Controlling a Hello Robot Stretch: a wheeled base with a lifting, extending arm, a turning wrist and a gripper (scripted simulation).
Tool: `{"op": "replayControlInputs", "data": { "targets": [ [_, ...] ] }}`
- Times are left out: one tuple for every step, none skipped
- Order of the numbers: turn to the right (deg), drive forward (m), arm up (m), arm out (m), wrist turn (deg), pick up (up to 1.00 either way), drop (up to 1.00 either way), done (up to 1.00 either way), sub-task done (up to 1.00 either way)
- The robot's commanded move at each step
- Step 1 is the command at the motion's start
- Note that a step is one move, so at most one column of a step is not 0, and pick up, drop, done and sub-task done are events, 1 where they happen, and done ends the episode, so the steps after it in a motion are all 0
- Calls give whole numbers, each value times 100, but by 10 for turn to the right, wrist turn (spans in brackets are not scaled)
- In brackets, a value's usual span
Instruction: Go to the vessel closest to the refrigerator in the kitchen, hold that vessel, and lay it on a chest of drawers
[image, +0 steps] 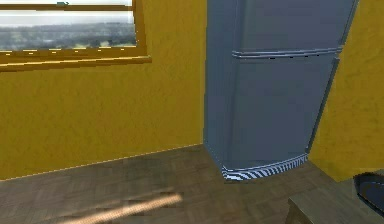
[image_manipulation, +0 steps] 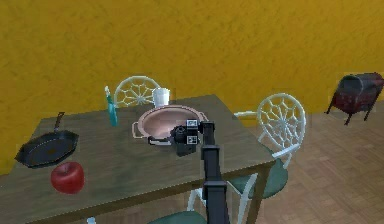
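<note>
**A:** While the grey refrigerator (image: 275, 85) stands at two o'clock in the forward view, where's the vessel?

**B:** On the wooden table (image_manipulation: 120, 162), a wide pinkish vessel (image_manipulation: 160, 121). There's a black skillet (image_manipulation: 47, 152) at its nine o'clock and a white cup (image_manipulation: 161, 96) at twelve.

**A:** And the tool (image_manipulation: 185, 137)?

**B:** At the vessel's five o'clock rim. Whether it grasps anything, I cannot tell.
</note>
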Motion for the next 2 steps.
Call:
{"op": "replayControlInputs", "data": {
  "targets": [
    [0, 0, 0, 0, 0, 100, 0, 0, 0],
    [0, 0, 10, 0, 0, 0, 0, 0, 0]
  ]
}}
